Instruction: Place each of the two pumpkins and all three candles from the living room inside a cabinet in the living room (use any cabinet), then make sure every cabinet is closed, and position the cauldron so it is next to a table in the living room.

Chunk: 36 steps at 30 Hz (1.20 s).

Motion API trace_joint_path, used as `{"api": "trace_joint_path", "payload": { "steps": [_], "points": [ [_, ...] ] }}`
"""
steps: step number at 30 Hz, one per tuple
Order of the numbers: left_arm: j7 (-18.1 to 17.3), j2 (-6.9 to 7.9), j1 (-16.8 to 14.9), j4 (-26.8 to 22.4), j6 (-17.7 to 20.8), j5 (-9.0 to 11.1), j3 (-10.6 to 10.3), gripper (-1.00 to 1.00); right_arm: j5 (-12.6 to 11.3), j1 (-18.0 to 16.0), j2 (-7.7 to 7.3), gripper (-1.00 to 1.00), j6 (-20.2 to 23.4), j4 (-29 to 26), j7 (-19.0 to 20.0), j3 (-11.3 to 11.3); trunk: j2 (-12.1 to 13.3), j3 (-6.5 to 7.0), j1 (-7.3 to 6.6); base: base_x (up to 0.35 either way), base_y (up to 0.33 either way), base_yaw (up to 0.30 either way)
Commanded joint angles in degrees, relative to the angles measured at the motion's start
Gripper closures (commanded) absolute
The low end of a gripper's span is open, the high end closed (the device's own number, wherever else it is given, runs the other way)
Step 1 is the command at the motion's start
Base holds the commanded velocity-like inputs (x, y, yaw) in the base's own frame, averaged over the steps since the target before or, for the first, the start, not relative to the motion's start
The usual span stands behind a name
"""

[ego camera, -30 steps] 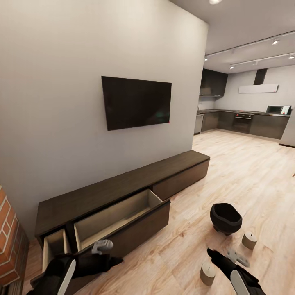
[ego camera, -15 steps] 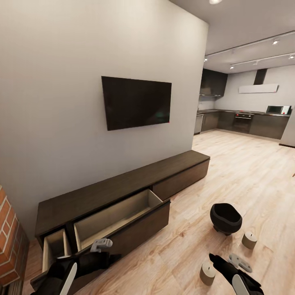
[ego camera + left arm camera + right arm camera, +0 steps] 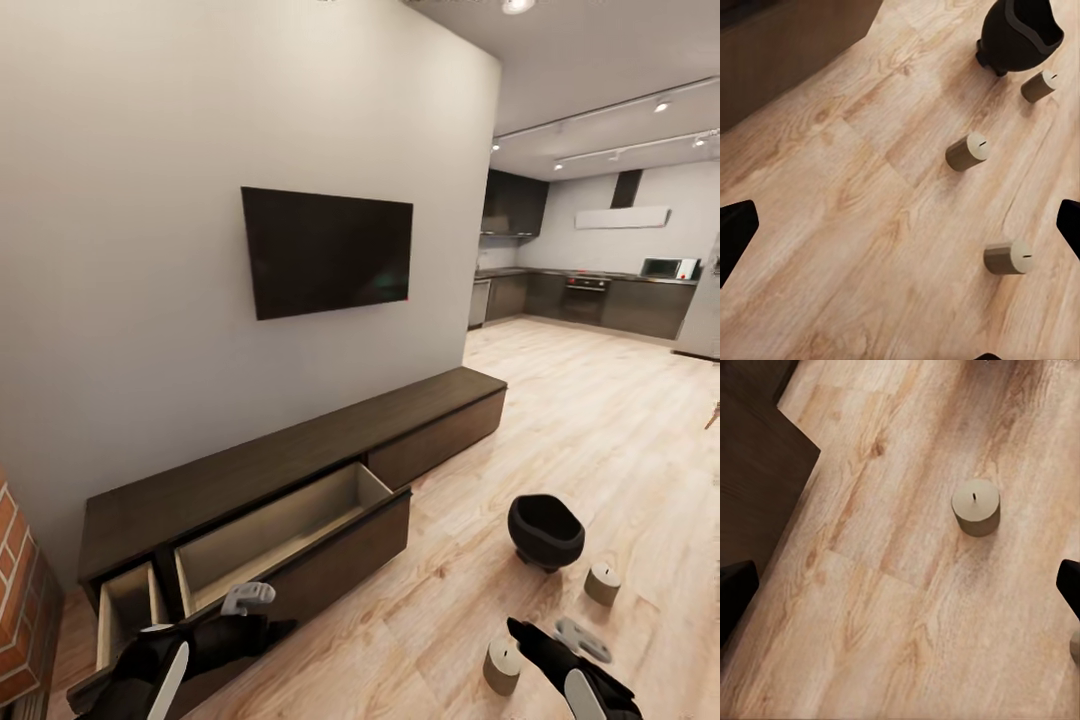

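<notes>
head view: cabinet [image 3: 290,470] runs along the wall under the tv [image 3: 327,250]; its large drawer [image 3: 285,530] and a small drawer [image 3: 125,608] beside it stand pulled out, both bare inside as far as shown. cauldron [image 3: 545,530] sits on the floor [image 3: 600,420], well apart from the cabinet. two candles on the floor: one [image 3: 603,583] just beside the cauldron, one [image 3: 503,666] just beside the right pincer [image 3: 583,640]. left pincer [image 3: 248,598] hangs low by the large drawer front, forearm roughly level. right forearm reaches forward, low over the floor. no pumpkins or table here.

left wrist view: three candles [image 3: 967,151] [image 3: 1037,86] [image 3: 1007,257] lie apart on the floor with the cauldron beyond; fingertips [image 3: 735,232] sit at the far edges, so the pincer is wide and empty.

right wrist view: one candle [image 3: 976,506] upright below, a cabinet corner near; pincer wide, empty.

judgement: step in hand is turning the base to the right, arms held still.
</notes>
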Motion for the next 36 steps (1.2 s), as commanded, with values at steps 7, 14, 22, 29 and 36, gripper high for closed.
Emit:
{"api": "trace_joint_path", "payload": {
  "steps": [7,14,22,29,36],
  "points": [
    [0.02,-0.10,-0.02,-0.01,0.48,0.28,0.00,-1.00,-0.57,-0.03,-0.04,-1.00,0.37,-0.21,-0.38,2.48,-0.03,0.32,0.00,0.000,0.059,-0.220],
    [-0.52,-0.12,0.12,-0.08,0.40,0.26,-0.01,-1.00,-0.66,-0.03,-0.25,-1.00,0.08,0.00,-0.25,2.86,-0.03,0.65,0.00,-0.049,0.080,-0.203],
    [-0.83,-0.12,0.15,-0.09,0.45,0.32,-0.07,-1.00,-0.68,-0.02,-0.27,-1.00,0.02,0.14,-0.22,2.88,-0.03,0.73,0.00,-0.165,0.057,-0.049],
    [-0.97,-0.12,0.16,-0.10,0.47,0.35,-0.10,-1.00,-0.68,-0.02,-0.27,-1.00,-0.02,0.23,-0.15,2.85,-0.03,0.76,0.00,-0.190,0.087,-0.099],
    [-0.94,-0.12,0.16,-0.10,0.44,0.35,-0.10,-1.00,-0.68,-0.02,-0.34,-1.00,-0.03,0.26,-0.20,2.80,-0.03,0.88,0.00,-0.048,0.021,-0.243]
  ]
}}
